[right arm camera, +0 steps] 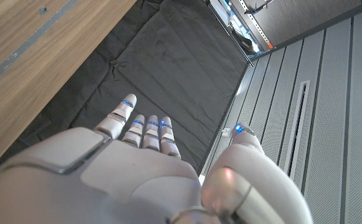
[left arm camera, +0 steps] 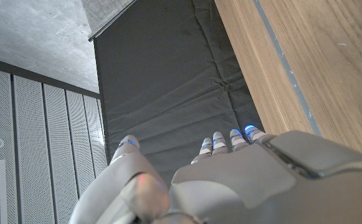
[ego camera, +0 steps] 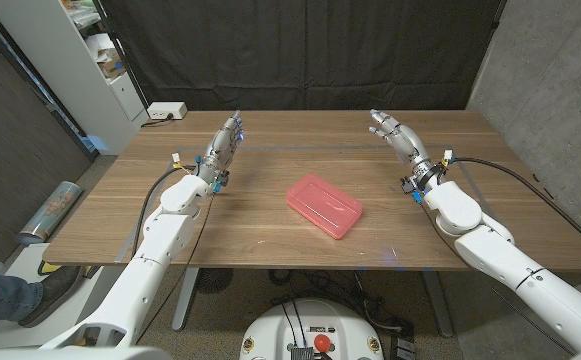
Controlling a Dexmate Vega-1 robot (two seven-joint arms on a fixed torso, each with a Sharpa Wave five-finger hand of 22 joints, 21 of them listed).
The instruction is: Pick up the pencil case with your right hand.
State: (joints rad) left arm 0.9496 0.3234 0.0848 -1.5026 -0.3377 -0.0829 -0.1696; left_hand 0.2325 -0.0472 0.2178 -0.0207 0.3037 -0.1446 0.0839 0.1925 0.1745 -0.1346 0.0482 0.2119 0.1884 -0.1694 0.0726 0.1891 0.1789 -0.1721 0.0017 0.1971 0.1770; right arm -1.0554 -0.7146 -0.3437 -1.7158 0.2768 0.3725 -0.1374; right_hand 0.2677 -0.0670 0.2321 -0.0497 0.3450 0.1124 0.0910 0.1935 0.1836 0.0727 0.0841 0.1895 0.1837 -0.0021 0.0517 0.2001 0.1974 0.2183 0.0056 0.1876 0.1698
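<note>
Head view: pink pencil case (ego camera: 323, 206) lies well short of both hands' fingertips, between the arms. Right hand (ego camera: 396, 135) and left hand (ego camera: 226, 140) hold nothing, fingers extended, thumbs apart. Wrist views add the black curtain (right arm camera: 168, 74) beyond the fingers.

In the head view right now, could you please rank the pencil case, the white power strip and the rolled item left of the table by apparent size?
1. pencil case, clearly largest.
2. rolled item.
3. white power strip, though it is farthest from the camera, so unsure.

We see a pink case (ego camera: 324, 206) on brown wood-grain table (ego camera: 270, 240), white/grey hands w/ blue fingertip lights, black curtain (ego camera: 300, 50) behind.
</note>
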